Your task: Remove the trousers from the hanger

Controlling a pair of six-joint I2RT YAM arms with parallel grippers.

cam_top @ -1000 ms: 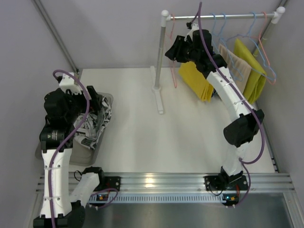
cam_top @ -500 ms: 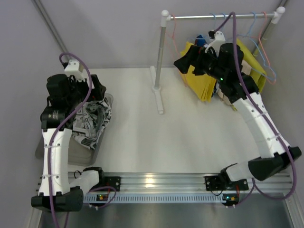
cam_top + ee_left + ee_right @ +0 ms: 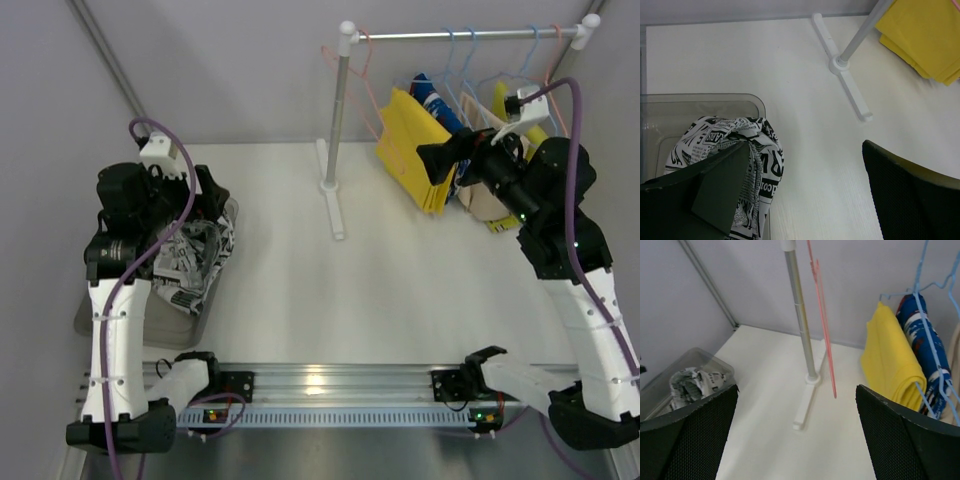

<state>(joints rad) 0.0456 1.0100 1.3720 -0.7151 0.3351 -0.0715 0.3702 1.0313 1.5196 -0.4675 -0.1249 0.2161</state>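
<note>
With the left gripper and the right gripper both wide apart and empty, I thought the right one should pinch the yellow trousers hanging on a blue hanger and pull slowly, not yanking.

A white table filled the space between grey walls. A clear plastic bin sat at its left edge. Toward the back stood a clothes rack: an upright metal post on a long white foot, carrying a horizontal rail that ran to the right. A beige cloth and an olive-yellow cloth hung near the rail's right end. An aluminium beam lined the near edge.
</note>
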